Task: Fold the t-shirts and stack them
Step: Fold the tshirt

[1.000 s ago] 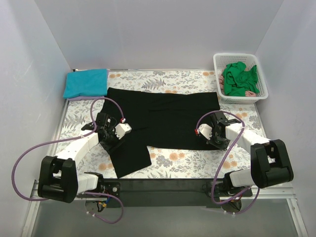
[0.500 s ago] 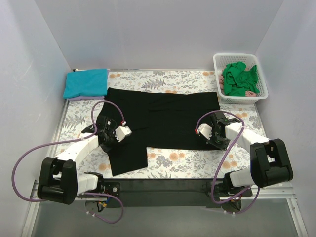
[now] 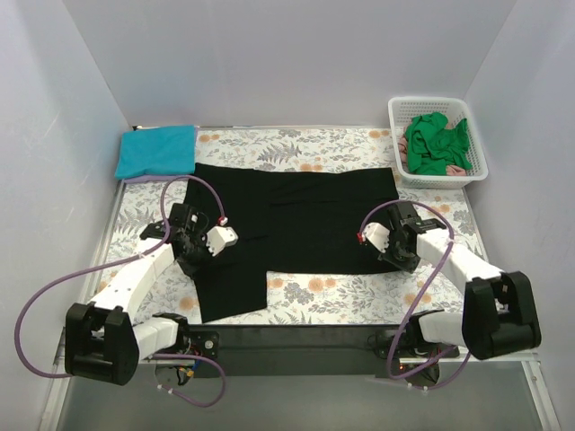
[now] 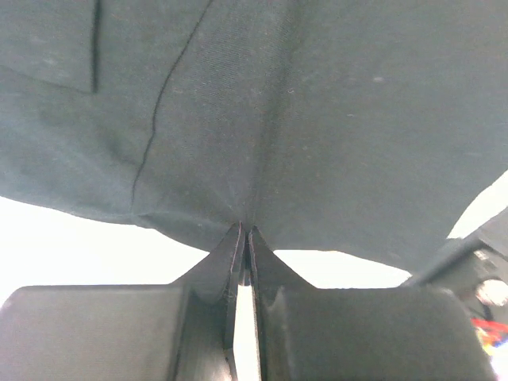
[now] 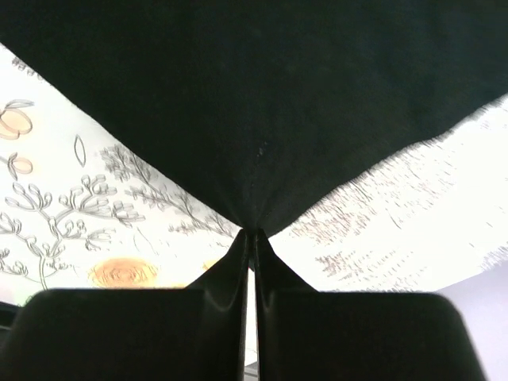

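A large black t-shirt [image 3: 296, 215] lies spread across the middle of the fern-print cover, with a flap running toward the near edge at the left. My left gripper [image 3: 190, 253] is shut on its left edge; the left wrist view shows the cloth [image 4: 262, 119] pinched at the fingertips [image 4: 235, 250]. My right gripper [image 3: 402, 256] is shut on its near right edge, and the cloth [image 5: 262, 95] hangs from the tips in the right wrist view. A folded teal shirt [image 3: 157, 150] lies at the back left on a lavender one [image 3: 133, 179]. Green shirts [image 3: 434, 144] sit crumpled in the basket.
The white lattice basket [image 3: 473, 171] stands at the back right corner and also holds some pink cloth [image 3: 458, 170]. Grey walls close in the table on three sides. Purple cables loop from both arms.
Both grippers have lifted slightly. The near left flap has shifted left and straightened. The shirt's right edge has stayed about where it was.
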{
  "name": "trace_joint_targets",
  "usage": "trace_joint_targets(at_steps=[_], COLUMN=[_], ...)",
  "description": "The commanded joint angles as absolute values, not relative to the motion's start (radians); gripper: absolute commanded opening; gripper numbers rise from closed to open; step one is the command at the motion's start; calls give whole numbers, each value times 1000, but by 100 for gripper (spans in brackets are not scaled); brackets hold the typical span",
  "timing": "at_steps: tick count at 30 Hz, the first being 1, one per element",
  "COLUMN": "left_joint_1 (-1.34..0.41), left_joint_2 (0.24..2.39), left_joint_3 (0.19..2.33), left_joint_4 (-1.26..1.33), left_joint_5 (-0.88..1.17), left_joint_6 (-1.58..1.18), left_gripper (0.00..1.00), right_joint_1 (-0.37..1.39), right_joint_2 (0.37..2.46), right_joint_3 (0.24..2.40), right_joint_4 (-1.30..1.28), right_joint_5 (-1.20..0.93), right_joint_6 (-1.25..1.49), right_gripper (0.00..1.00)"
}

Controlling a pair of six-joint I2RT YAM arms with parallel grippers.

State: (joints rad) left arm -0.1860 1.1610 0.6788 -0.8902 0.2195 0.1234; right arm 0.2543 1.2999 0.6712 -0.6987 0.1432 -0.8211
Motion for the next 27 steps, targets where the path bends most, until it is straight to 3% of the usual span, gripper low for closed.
trace_joint_targets(at_steps=[1,8,27], left_joint_1=[-186,-146,-22], left_joint_2=[1092,1172,1617], left_joint_3=[776,928,1356], left_joint_4=[-1081,-1129,-1115], left_joint_5=[264,267,388], left_joint_6=[141,152,152], left_gripper=[0,0,0], right_joint_1=[235,190,129], right_joint_2=[1203,1232,1652], right_joint_3=[683,801,1242], right_joint_4=[-761,-792,-784], right_joint_5=[132,123,80], right_joint_6=[-865,-926,-957], right_gripper=[1,1,1])
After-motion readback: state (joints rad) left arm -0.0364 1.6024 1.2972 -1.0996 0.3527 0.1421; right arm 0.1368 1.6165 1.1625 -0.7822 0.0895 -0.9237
